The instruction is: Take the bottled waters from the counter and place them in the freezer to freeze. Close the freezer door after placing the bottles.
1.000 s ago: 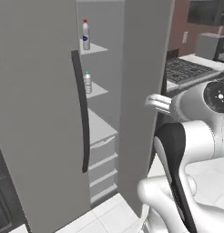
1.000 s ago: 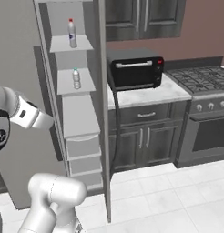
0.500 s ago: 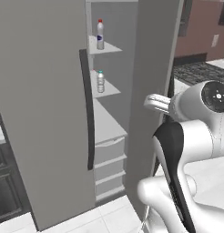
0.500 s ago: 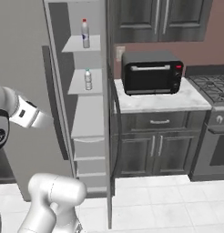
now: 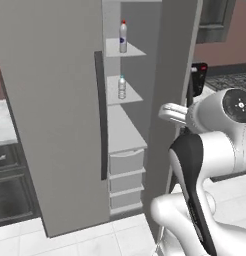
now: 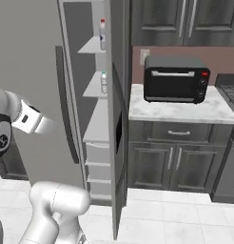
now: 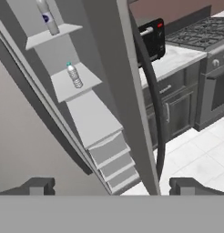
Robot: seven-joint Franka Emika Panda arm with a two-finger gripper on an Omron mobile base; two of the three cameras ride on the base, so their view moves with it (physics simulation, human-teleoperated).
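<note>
Blk toaster oven (image 6: 175, 85), stove (image 7: 196, 34), oven door (image 7: 221, 91).

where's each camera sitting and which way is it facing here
Left base view: behind the arm on its left, facing the open freezer; the white arm rises lower right.
Right base view: behind on its right, facing the freezer door edge, counter and toaster oven; arm lower left.
Hand view: on the hand, looking along the pincer, whose fingertips rise at the bottom.
Shared: all show both bottled waters on freezer shelves.

Freezer door (image 6: 118, 143) edge hides part of the red-cap bottle (image 6: 102, 34) in right base view. Hand view crops that bottle's cap; gripper (image 7: 111, 185) fingertips barely show, their spacing unreadable.
</note>
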